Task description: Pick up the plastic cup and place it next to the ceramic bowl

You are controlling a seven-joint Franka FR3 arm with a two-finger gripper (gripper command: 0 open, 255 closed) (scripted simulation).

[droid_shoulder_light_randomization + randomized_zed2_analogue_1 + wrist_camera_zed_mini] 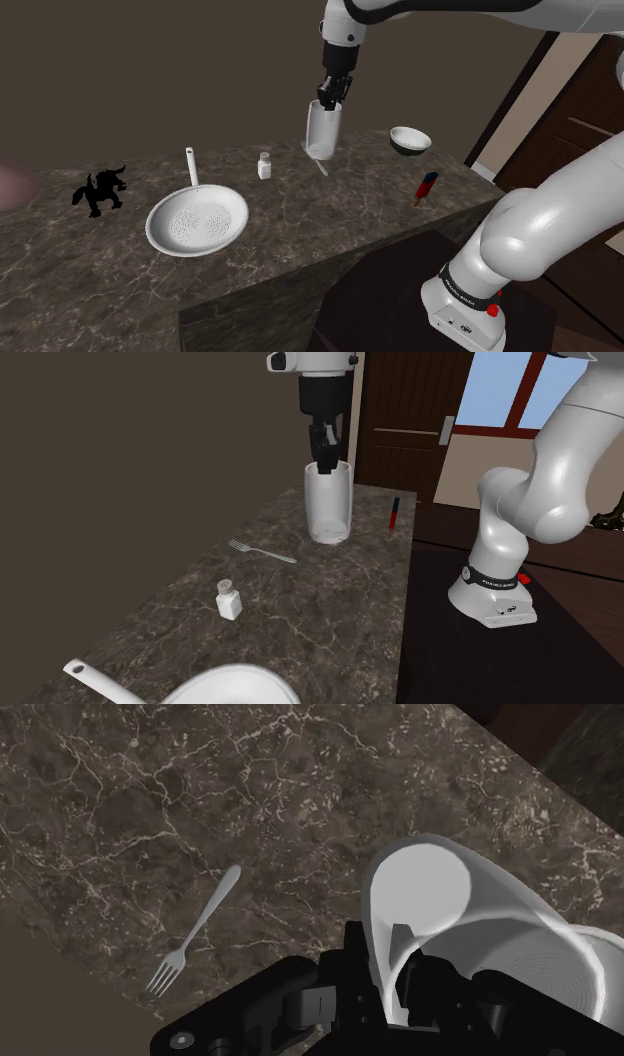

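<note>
One white cup hangs from the claw, which is closed on the cup's rim wall, one finger inside the mouth and the other outside; the wrist view shows the wall pinched between them. The cup sits over the far part of the surface, directly above or just beside the fork. I cannot tell whether its base is clear of the stone. The bowl, dark outside and white inside, lies toward the shoulder view's right, apart from the cup and close to the surface's far edge. Long axis: near vertical, mouth up toward the claw, base down. The base leans slightly toward the shoulder view's left, and this may be camera roll. Risk, judged: the hold takes one side of the rim only, so a tall cup could pivot or slide in the pinch during a quick traverse. A swinging base could knock the bowl toward the edge on arrival. Lowering too early would put the base on the fork and tip the cup. The red and blue pen lies nearer the stand, so it limits the room on that side of the bowl.
</note>
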